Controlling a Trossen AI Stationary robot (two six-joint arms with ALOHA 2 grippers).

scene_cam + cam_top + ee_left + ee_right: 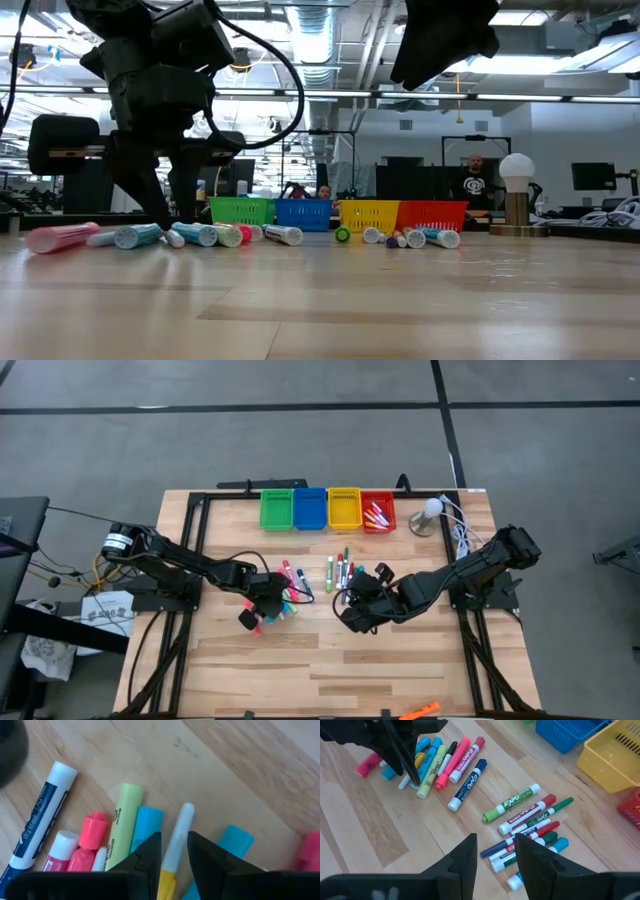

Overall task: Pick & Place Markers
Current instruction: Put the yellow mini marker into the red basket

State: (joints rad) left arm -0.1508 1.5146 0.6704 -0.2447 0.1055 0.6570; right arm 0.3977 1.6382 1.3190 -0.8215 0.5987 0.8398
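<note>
From the front edge of the desk [330, 680], the nearest action is at the left gripper [268, 607], low on the wood in the centre-left of the high view. It stands over the left cluster of markers [440, 757]. In the left wrist view its two dark fingers [145, 857] lie on either side of a thin white and yellow marker [176, 847], which runs straight away from the gripper, between the fingers and along their direction. So the long axis of this marker goes with the fingers and not across them. The gap is narrow and the marker fills most of it. I judge the gripper is closed on this marker, or very nearly so, with the marker still low among the others.

The right gripper [495, 855] hovers a little right of the middle of the high view, over the second cluster [530, 827]. Its fingers stand partly apart and hold nothing. The markers there lie mostly slanted across its line of sight, just ahead of it.

Farther back, in the upper centre of the high view, stand the green, blue, yellow and red bins [327, 508] in a row. The red bin [378, 511] already has some markers inside. Beside it is a small lamp [430, 515].
</note>
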